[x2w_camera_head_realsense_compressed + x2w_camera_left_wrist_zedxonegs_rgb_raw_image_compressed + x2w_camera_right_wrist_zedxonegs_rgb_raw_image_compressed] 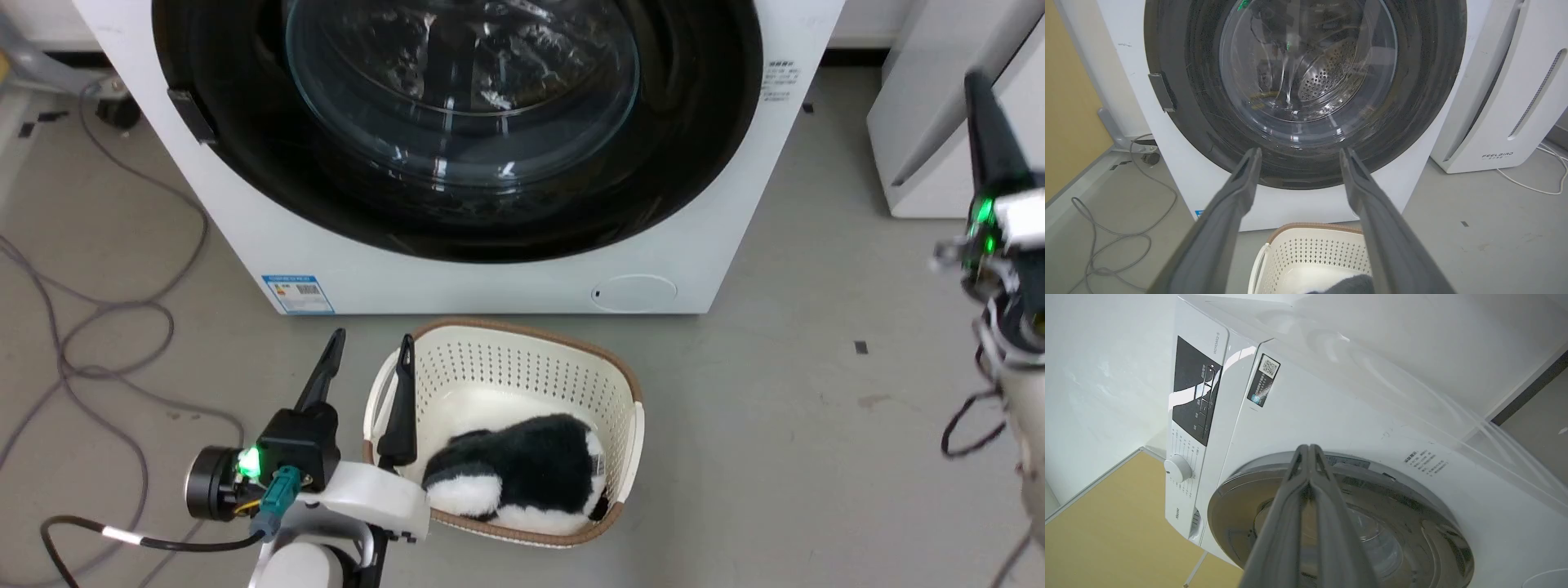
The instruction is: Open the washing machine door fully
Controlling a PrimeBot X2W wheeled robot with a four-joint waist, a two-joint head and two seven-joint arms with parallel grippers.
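Washing machine door [694,147] looks shut flush on the washing machine [457,282] dead ahead, rigid, glossy, likely slippery and hinge-heavy, so I'd hook the dark tab [192,114] on its left rim; my left end effector [372,336] spread, right end effector [1308,448] pressed together.

Your L gripper [370,341] sits at 8 o'clock in head view, jaws apart, tips toward 12. R gripper [978,90] at 3 o'clock edge, jaws pressed together, aimed 12.
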